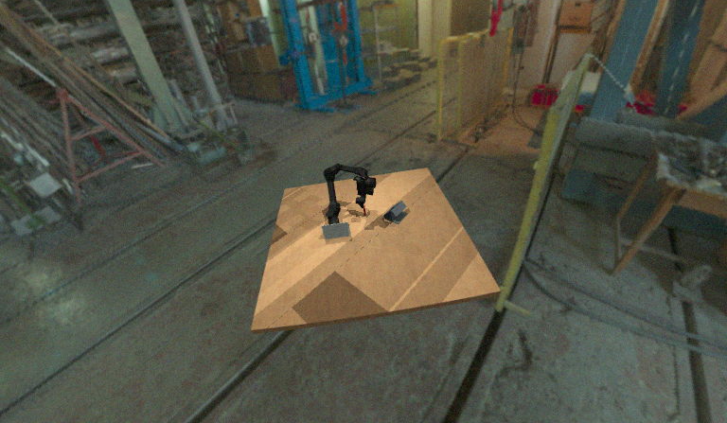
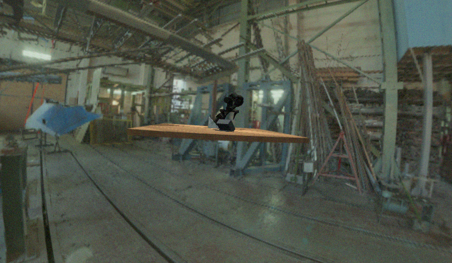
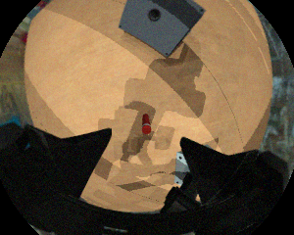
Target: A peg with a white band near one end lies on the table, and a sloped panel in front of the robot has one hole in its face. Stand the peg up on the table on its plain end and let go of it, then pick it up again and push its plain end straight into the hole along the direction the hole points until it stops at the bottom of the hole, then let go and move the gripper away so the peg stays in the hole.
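Note:
The red peg (image 1: 364, 211) (image 3: 146, 124) stands upright on the table, its white band near the top end. In the wrist view it is seen from above. It is hidden in the exterior view. The grey sloped panel (image 1: 397, 211) (image 2: 226, 125) (image 3: 149, 33) stands beyond the peg, and its dark round hole (image 3: 154, 15) shows in the face. My gripper (image 1: 362, 204) (image 3: 147, 136) is open, with nothing between its fingers. It points down above the peg, which appears between the two fingertips in the wrist view.
A light grey plate (image 1: 336, 230) (image 2: 212, 123) (image 3: 180, 168) stands by the arm's base. The wooden table (image 1: 429, 268) (image 2: 166, 132) carries everything. Arm shadows fall around the peg and toward the panel.

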`<state>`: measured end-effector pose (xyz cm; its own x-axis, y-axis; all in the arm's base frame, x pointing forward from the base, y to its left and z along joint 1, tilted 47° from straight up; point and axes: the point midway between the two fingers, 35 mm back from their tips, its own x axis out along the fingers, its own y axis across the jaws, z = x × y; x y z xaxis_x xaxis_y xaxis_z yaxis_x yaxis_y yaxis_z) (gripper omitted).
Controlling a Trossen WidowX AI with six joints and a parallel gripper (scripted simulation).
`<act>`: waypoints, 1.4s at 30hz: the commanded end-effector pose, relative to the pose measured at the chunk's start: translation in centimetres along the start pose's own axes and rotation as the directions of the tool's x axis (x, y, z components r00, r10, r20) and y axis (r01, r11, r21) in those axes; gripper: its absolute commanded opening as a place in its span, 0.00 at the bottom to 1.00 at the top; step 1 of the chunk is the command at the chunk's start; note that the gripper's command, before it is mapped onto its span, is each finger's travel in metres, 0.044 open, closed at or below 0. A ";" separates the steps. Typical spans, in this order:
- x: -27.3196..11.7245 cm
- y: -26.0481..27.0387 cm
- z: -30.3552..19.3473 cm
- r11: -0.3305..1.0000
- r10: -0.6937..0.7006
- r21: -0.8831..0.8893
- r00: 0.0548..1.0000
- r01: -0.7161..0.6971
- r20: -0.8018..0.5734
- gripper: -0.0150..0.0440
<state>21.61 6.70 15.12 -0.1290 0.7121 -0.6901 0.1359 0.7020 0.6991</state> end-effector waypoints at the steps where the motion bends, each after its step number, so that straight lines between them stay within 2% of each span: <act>1: 0.5 0.0 -0.1 1.000 0.004 -0.010 1.000 -0.004 -0.003 1.00; 42: 6.5 0.1 -0.1 1.000 0.008 -0.012 1.000 -0.008 -0.002 1.00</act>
<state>20.83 11.19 10.93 -0.1277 0.7143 -0.6881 0.1189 0.6998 0.7043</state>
